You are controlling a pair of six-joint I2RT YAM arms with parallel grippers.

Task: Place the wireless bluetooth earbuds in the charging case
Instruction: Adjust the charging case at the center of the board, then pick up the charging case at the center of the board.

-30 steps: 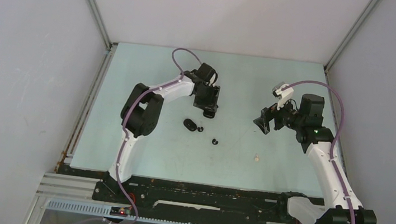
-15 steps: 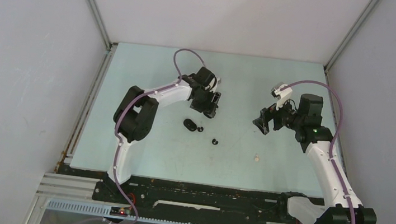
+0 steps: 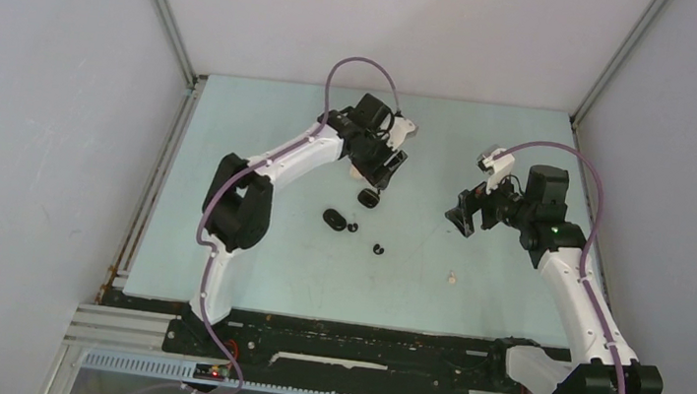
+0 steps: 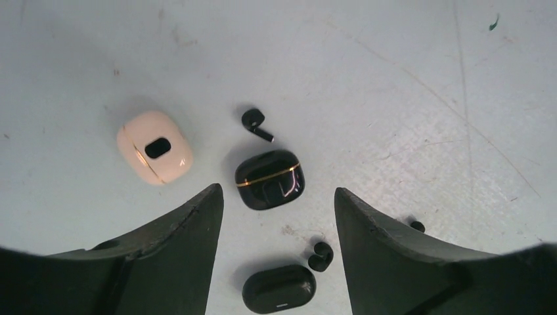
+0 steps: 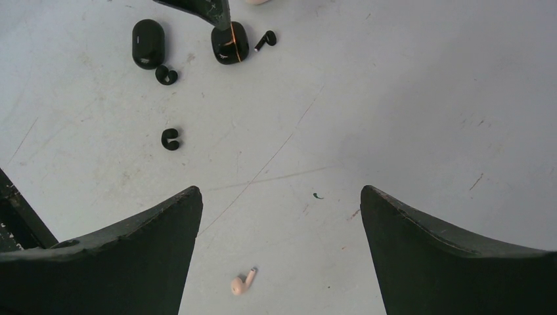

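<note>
Three charging cases lie under my left gripper (image 4: 277,190), which hangs open and empty above the table: a glossy black case with a gold line (image 4: 270,179), a matte black case (image 4: 278,288) and a beige case (image 4: 155,146). A stemmed black earbud (image 4: 256,125) lies just beyond the glossy case. One curled black earbud (image 4: 320,256) touches the matte case; another (image 3: 378,250) lies apart. A beige earbud (image 5: 242,283) rests on the table, on the near side of my right gripper (image 5: 279,190), which is open and high above it.
The light table (image 3: 249,255) is walled on three sides by grey panels. My left gripper (image 3: 383,166) hovers at mid-table, my right gripper (image 3: 466,215) to its right. A black rail (image 3: 347,346) runs along the near edge.
My left gripper has risen and drawn back toward the far side, jaws widening, leaving the glossy black case uncovered on the table. The right arm has not moved.
</note>
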